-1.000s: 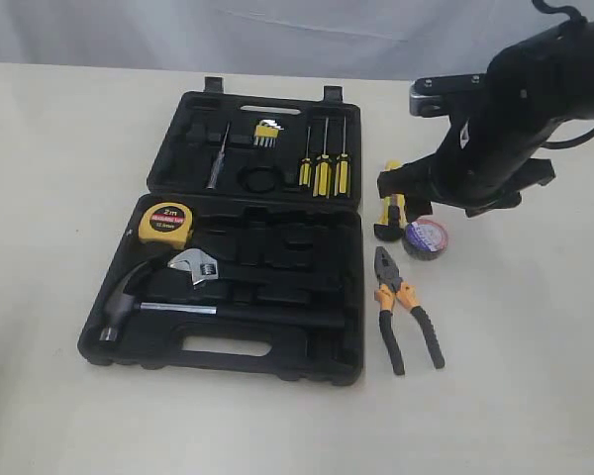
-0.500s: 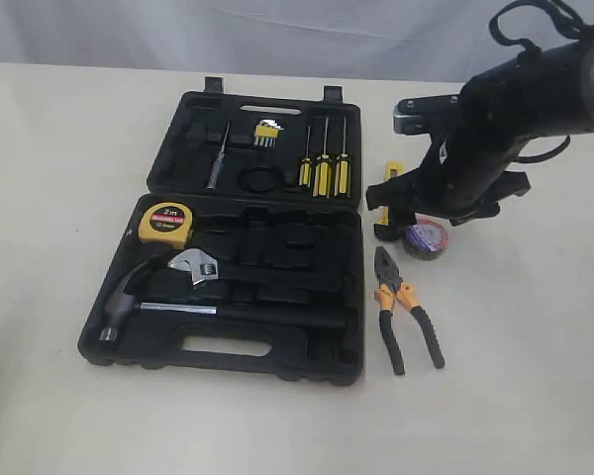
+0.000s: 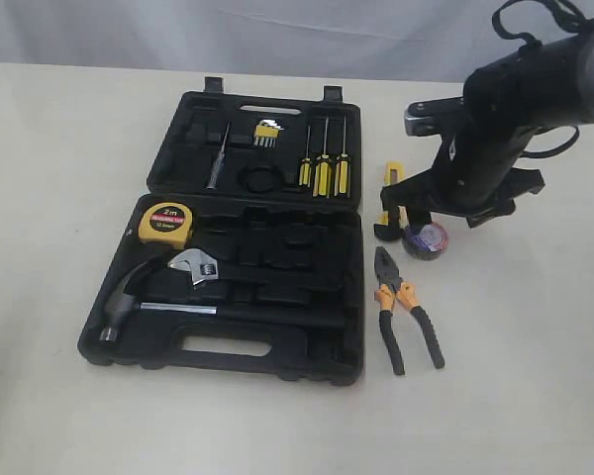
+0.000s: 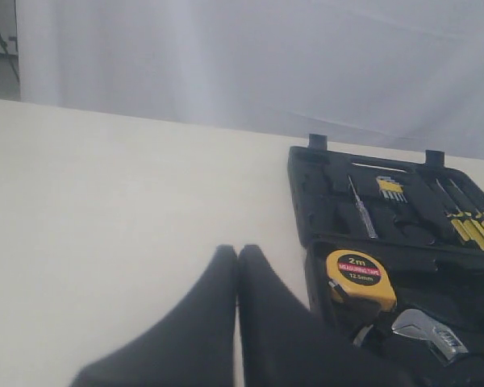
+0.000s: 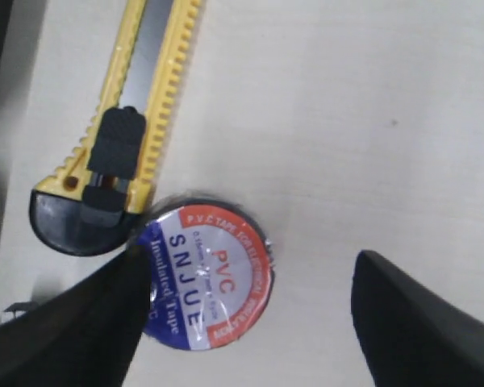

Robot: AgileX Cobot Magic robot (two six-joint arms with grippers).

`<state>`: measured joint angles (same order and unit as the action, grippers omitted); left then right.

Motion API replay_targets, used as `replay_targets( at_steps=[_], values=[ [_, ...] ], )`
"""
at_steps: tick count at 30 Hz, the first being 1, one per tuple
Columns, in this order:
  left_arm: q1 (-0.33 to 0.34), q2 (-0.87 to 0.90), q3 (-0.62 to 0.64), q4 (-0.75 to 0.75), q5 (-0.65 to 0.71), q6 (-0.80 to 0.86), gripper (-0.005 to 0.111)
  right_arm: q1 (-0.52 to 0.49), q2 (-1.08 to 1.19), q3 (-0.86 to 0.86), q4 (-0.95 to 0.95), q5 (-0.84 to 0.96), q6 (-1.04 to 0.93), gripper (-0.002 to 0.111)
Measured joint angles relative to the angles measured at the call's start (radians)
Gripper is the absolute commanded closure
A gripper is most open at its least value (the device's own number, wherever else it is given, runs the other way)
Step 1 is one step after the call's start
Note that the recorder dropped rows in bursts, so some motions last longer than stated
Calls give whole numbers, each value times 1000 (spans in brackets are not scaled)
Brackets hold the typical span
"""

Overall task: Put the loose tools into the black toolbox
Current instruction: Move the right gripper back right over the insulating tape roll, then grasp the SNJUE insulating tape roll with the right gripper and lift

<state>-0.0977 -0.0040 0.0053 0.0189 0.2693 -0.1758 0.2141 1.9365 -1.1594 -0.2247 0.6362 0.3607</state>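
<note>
The right arm (image 3: pixel 500 119) half-hides the tape roll (image 3: pixel 426 239), which lies between the spread right jaws, nearer one; the left jaws meet.

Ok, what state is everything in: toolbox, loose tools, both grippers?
toolbox: open, lid flat.
tape measure: seated in the toolbox.
tape roll: flat on the table, ungripped.
utility knife: on the table beside the roll.
pliers: on the table, jaws closed.
right gripper: open, straddling the tape roll.
left gripper: shut, empty.
</note>
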Motion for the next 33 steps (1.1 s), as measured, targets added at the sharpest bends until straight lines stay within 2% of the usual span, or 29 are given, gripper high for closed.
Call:
replay_targets(
  at_steps=[9, 22, 27, 33],
  values=[
    [0, 0, 0, 0, 0, 0, 107, -10, 0, 0, 107, -15, -109, 41],
    [0, 0, 0, 0, 0, 0, 107, -10, 0, 0, 115, -26, -121, 41],
    [0, 0, 0, 0, 0, 0, 107, -10, 0, 0, 115, -26, -123, 31],
    [0, 0, 0, 0, 0, 0, 107, -10, 0, 0, 115, -36, -123, 31]
  ],
)
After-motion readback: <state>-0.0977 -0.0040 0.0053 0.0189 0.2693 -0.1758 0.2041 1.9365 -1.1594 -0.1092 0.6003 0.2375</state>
